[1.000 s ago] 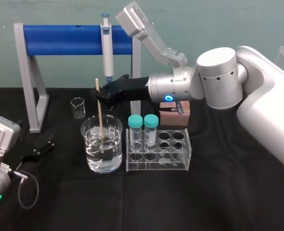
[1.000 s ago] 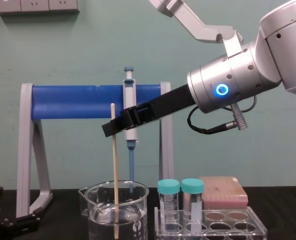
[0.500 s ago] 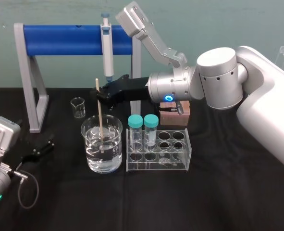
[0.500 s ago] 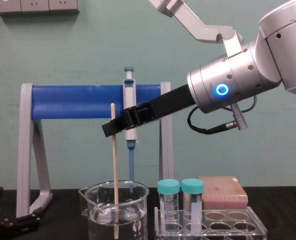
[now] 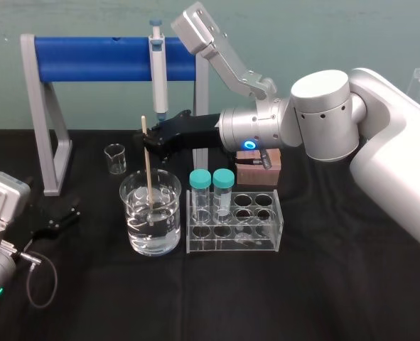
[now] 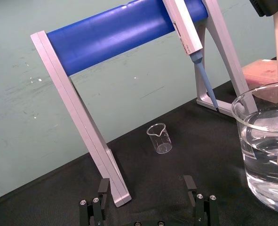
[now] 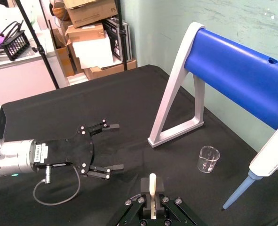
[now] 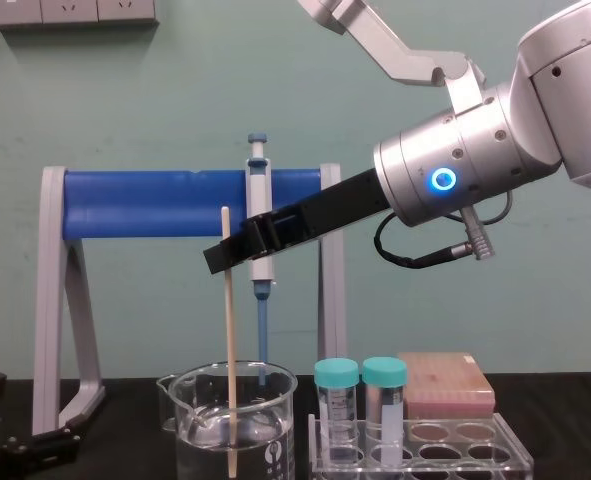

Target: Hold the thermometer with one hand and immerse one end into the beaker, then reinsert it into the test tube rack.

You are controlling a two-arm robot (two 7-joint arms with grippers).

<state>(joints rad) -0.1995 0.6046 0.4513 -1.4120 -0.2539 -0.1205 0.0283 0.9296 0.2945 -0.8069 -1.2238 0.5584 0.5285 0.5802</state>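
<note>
Clamping thermometer (image 5: pixel 149 174) in right gripper (image 5: pixel 147 140), tip in beaker (image 5: pixel 168 213) water (image 5: pixel 153 234) beneath; two capped tubes (image 5: pixel 201 190) in test tube rack (image 5: pixel 266 229); left gripper (image 5: pixel 53 220) parked, splayed.

Pale thermometer (image 5: pixel 148 170) upright in beaker (image 5: pixel 170 227) — tip seemingly submerged; rack (image 5: pixel 231 241) just beside.

Pipette (image 5: pixel 158 78) hangs on blue stand (image 5: pixel 96 69) (small beaker (image 5: pixel 115 159) near its foot).

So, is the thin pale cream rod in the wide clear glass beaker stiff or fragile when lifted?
Probably stiff: the thin pale cream rod stands straight though the right gripper pinches only its upper end. Probably light and breakable, being slender.
</note>
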